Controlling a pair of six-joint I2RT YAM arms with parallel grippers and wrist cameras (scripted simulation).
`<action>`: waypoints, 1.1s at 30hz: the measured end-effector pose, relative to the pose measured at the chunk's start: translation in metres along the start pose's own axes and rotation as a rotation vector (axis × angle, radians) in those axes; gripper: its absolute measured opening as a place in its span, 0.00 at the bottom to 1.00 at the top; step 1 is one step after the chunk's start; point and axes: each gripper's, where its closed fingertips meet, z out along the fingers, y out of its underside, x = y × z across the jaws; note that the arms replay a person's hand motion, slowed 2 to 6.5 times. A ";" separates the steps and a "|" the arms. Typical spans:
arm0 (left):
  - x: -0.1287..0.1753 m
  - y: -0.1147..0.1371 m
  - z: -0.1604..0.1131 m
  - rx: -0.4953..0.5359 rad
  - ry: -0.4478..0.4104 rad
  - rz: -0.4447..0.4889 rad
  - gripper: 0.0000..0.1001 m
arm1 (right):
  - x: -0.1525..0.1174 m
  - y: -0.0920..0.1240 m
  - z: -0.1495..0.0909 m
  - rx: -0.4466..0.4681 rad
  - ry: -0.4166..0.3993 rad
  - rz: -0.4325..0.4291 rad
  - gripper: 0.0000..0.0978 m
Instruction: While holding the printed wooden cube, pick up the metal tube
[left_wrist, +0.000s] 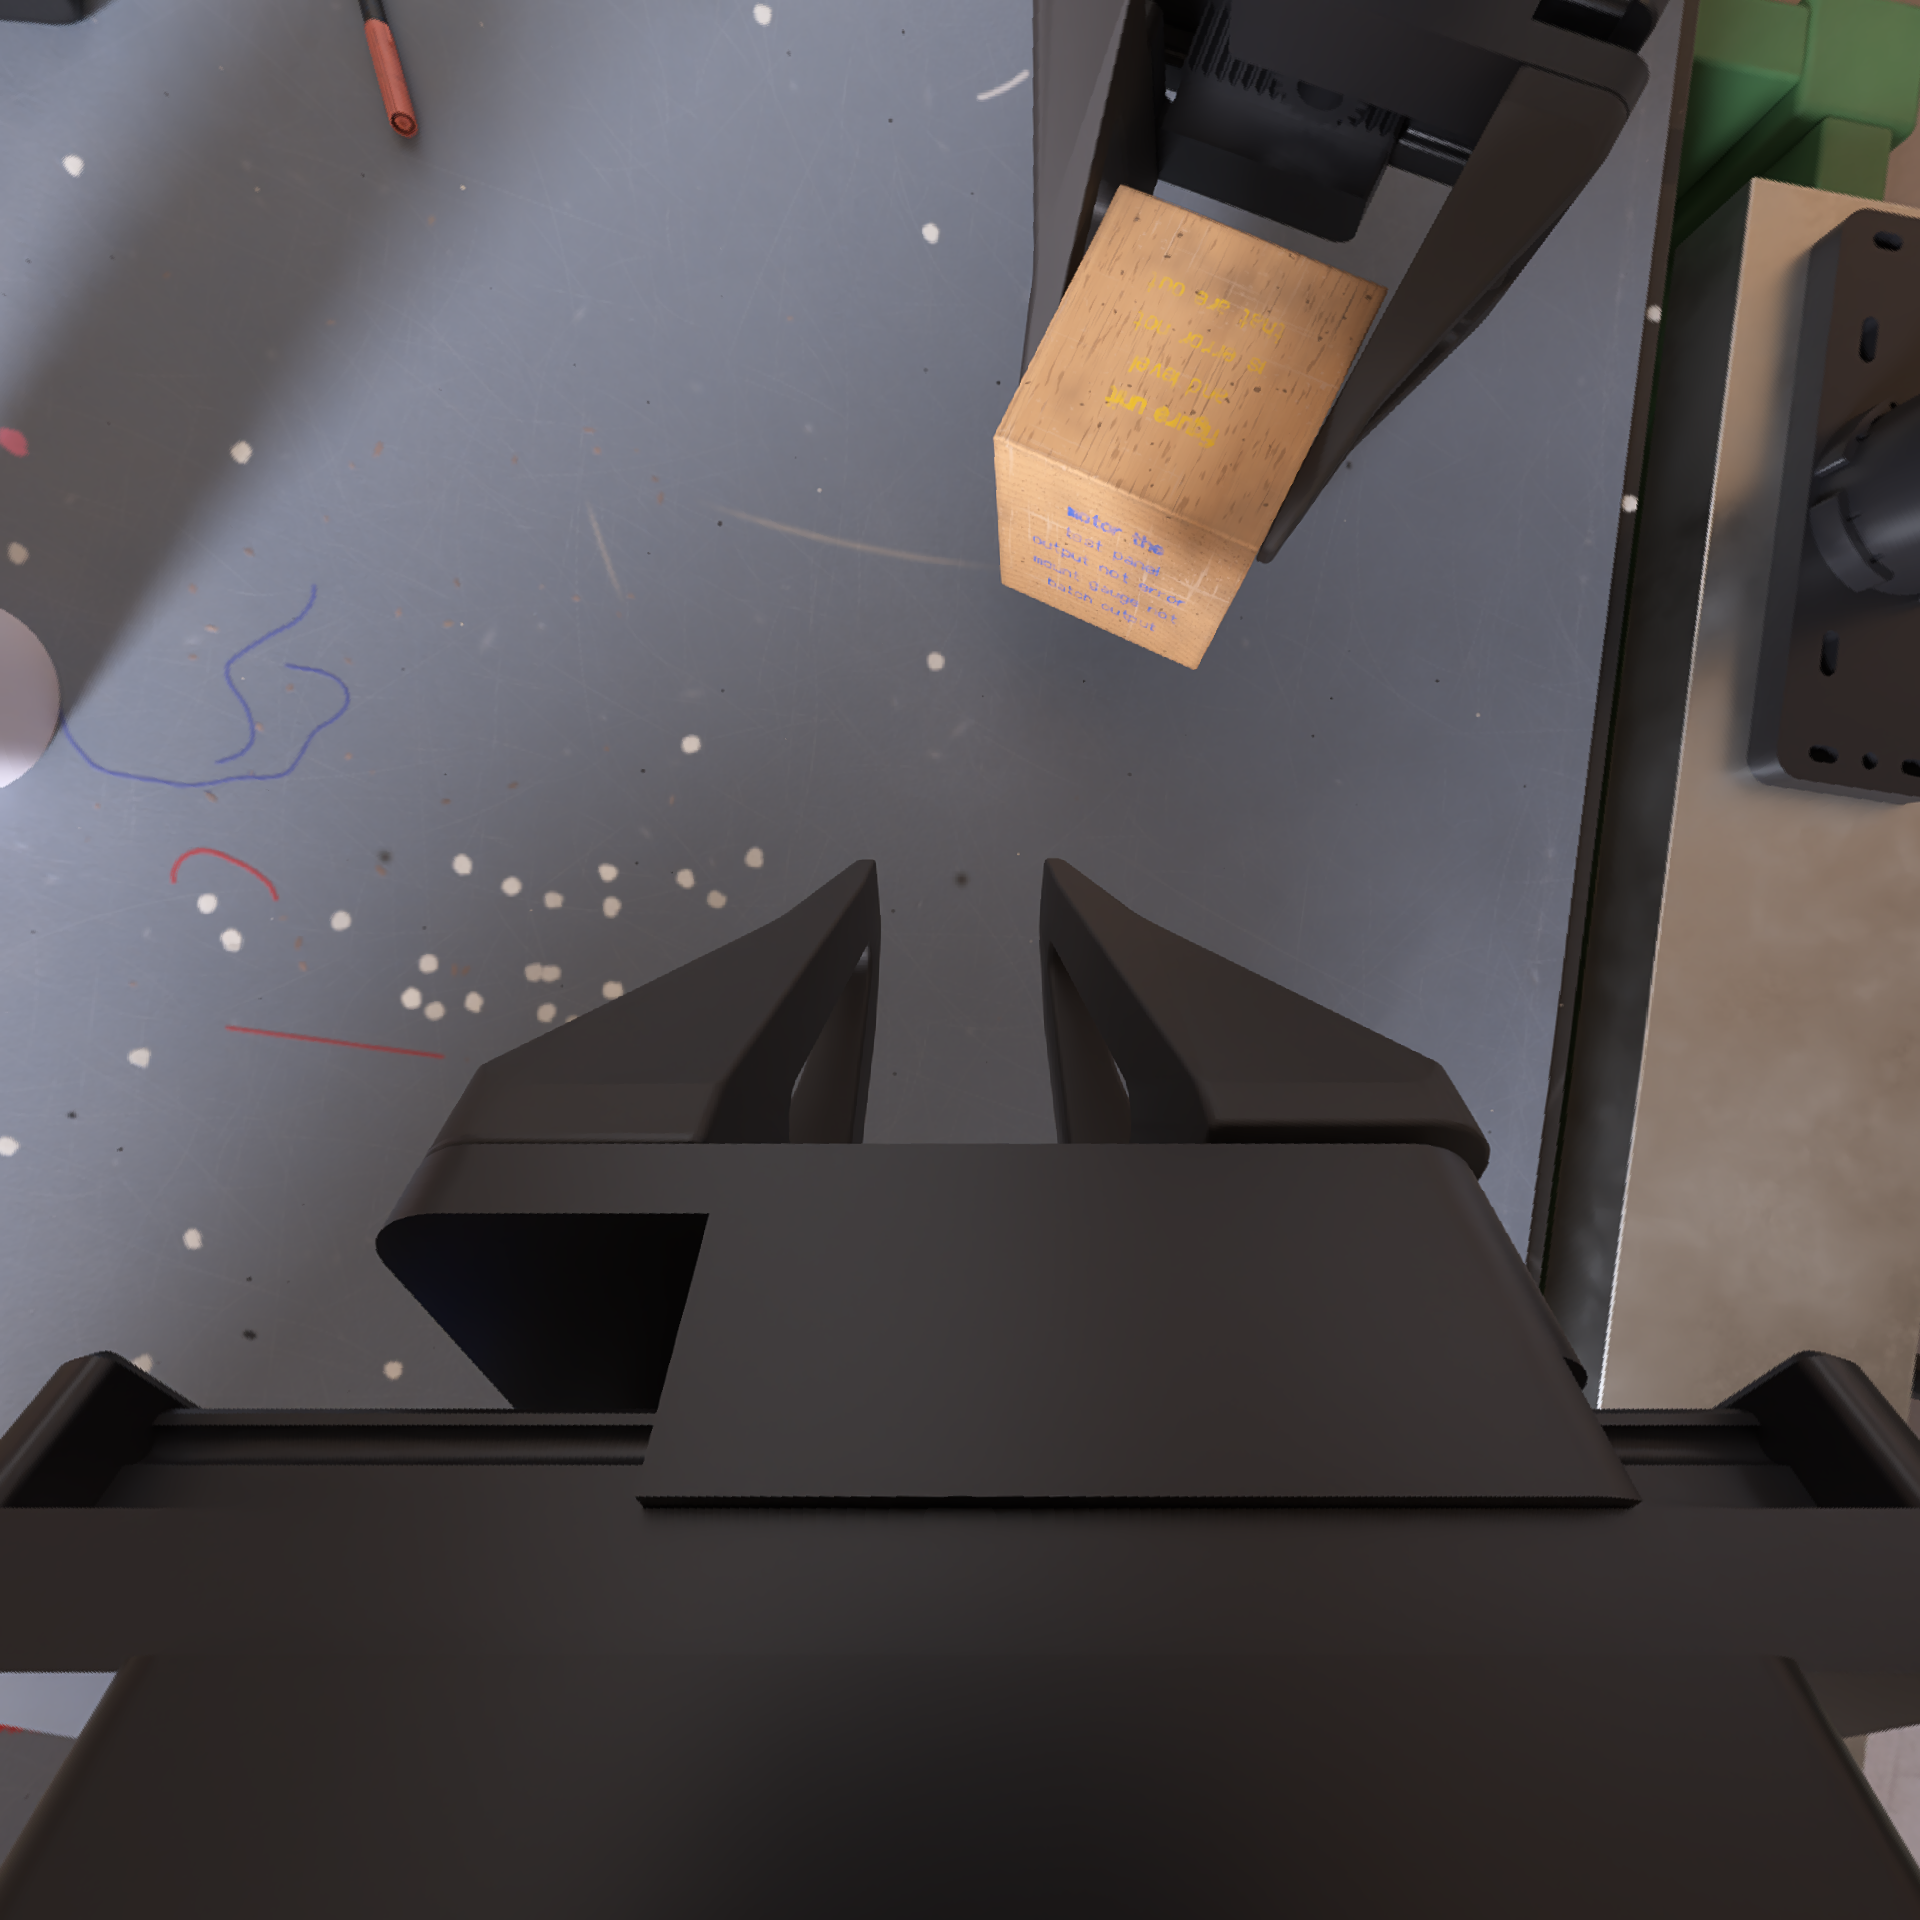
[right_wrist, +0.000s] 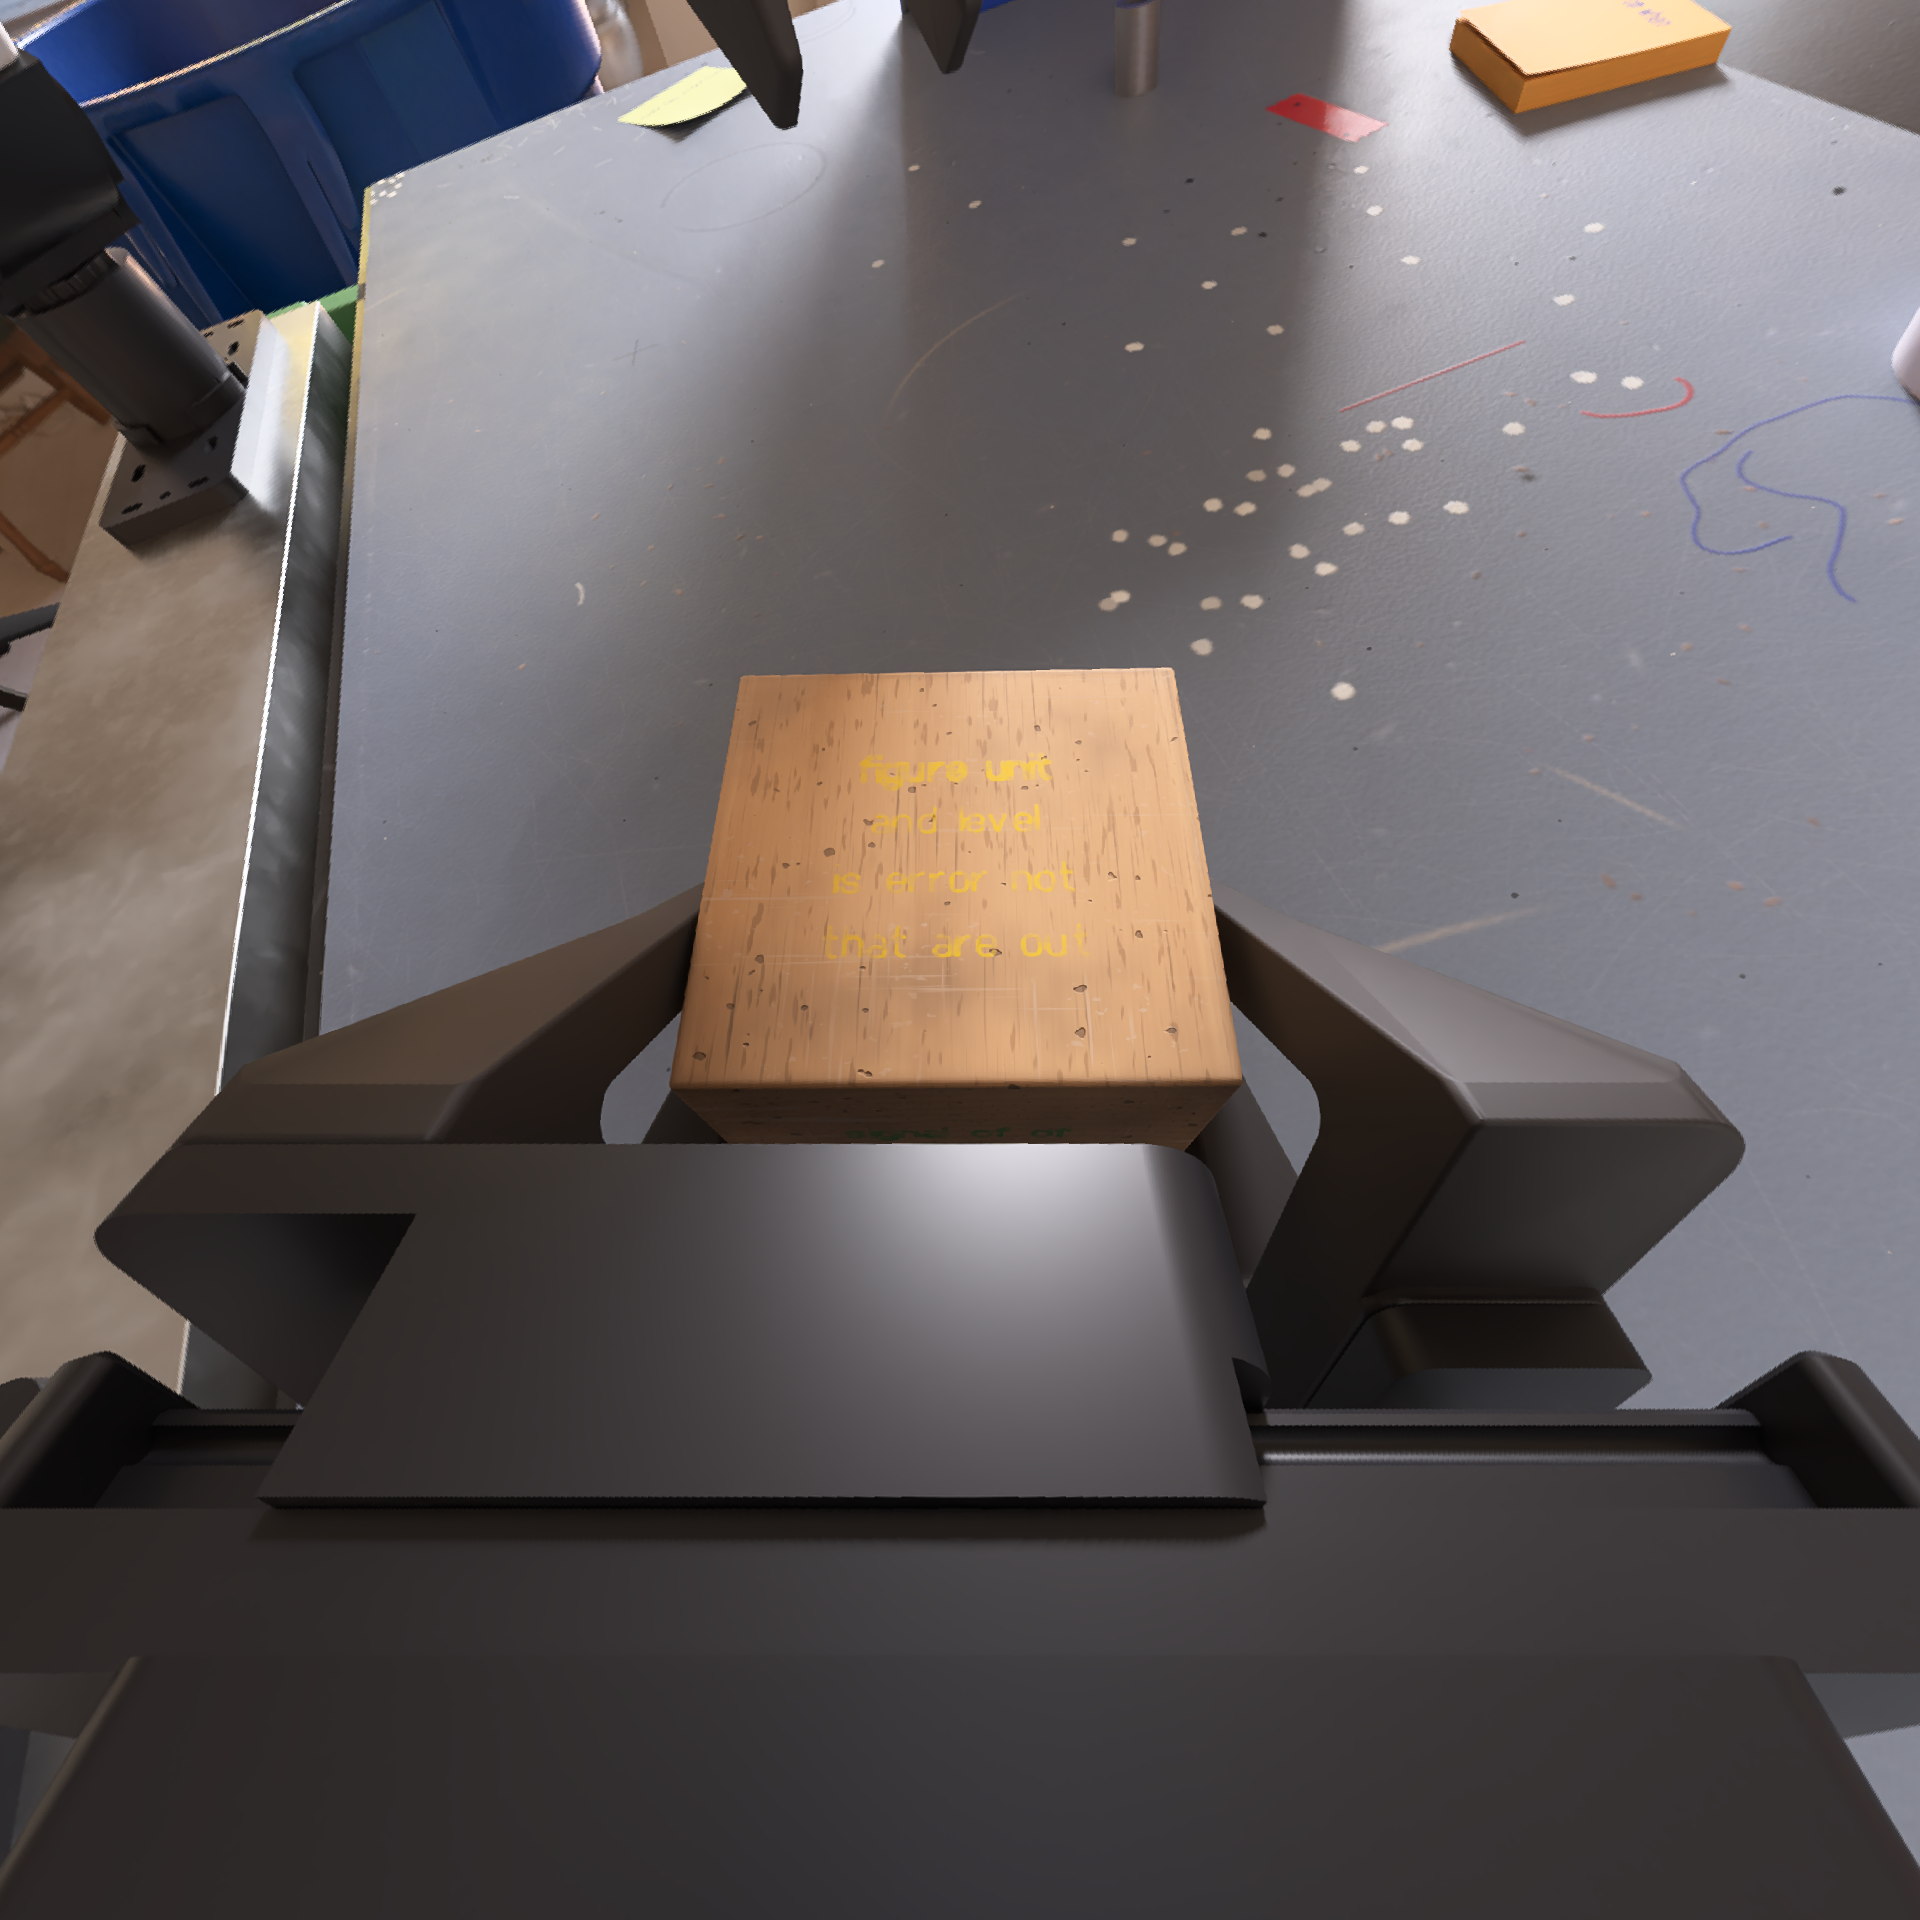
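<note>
The printed wooden cube (right_wrist: 956, 894) is clamped between the fingers of my right gripper (right_wrist: 956, 925), which is shut on it and holds it above the grey table. The cube also shows in the left wrist view (left_wrist: 1174, 416), held by the right gripper (left_wrist: 1153, 488) at upper right. The metal tube (right_wrist: 1138, 47) stands upright at the far end of the table, cut off by the frame's top edge. My left gripper (left_wrist: 961, 883) is open with a narrow gap, empty, above the table. Its fingertips (right_wrist: 779, 73) hang just left of the tube in the right wrist view.
An orange box (right_wrist: 1590, 47), a red tag (right_wrist: 1325, 114) and a yellow note (right_wrist: 681, 99) lie near the far edge. A red pen (left_wrist: 390, 83) and a white object (left_wrist: 16, 696) sit to the left. The table edge and a black arm mount (left_wrist: 1829, 520) are on the right.
</note>
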 end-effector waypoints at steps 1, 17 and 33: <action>0.000 0.000 0.001 0.002 0.004 -0.001 0.26 | 0.000 0.000 0.000 -0.001 0.000 0.000 0.62; -0.002 0.003 0.012 0.022 0.033 -0.006 0.26 | 0.000 0.000 0.000 -0.002 -0.003 0.003 0.62; -0.004 0.009 0.019 0.043 0.065 -0.021 0.26 | 0.000 0.001 0.000 -0.002 -0.006 0.004 0.62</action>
